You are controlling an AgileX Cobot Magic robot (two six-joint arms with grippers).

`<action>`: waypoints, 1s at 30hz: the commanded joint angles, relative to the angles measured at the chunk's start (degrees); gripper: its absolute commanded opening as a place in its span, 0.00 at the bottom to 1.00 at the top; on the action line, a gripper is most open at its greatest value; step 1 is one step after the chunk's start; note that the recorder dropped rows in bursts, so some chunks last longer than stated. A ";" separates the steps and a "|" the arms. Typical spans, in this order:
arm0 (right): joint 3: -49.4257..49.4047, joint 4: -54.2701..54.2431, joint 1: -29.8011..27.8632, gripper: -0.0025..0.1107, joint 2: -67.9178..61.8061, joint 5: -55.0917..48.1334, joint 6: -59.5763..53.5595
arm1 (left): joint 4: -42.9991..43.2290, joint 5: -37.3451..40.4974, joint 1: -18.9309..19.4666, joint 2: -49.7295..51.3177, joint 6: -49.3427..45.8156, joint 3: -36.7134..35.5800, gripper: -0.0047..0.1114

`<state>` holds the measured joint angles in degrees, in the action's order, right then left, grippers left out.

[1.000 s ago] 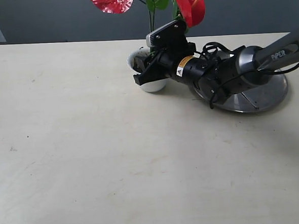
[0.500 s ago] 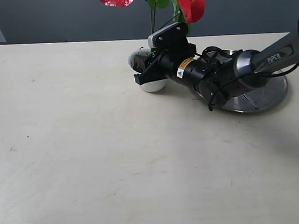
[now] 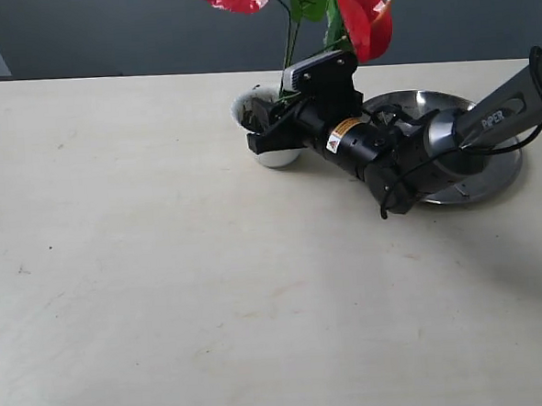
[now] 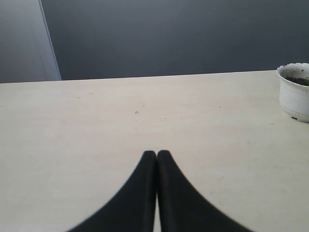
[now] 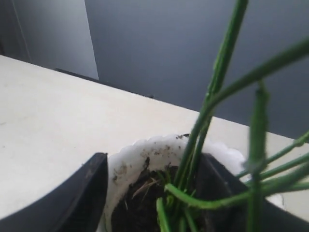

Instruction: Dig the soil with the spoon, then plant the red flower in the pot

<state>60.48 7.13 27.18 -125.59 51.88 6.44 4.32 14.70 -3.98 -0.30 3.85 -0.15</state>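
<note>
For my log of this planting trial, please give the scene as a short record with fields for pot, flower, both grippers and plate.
pot: white, upright on the table, dark soil inside
flower: stems stand in the soil, red blooms above
right gripper: open, jaws on either side of the stems, at the pot
left gripper: shut, above the table, apart from the pot
plate: steel, beside the pot, partly behind the right arm
</note>
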 commanded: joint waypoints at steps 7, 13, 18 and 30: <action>-0.40 4.90 0.22 0.49 0.03 5.55 4.15 | -0.14 -0.54 -0.31 0.30 0.05 0.15 0.05; -1.50 5.19 0.22 0.49 0.03 7.24 4.37 | -0.14 -0.54 -0.31 0.30 0.05 0.15 0.05; -4.63 4.42 0.22 0.49 0.03 10.21 2.59 | -0.14 -0.54 -0.31 0.30 0.05 0.15 0.05; -7.02 5.23 0.22 0.49 0.03 17.72 3.50 | -0.14 -0.54 -0.31 0.30 0.05 0.15 0.05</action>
<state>53.86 9.28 27.41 -125.59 68.29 9.27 4.32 14.70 -3.98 -0.30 3.85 -0.15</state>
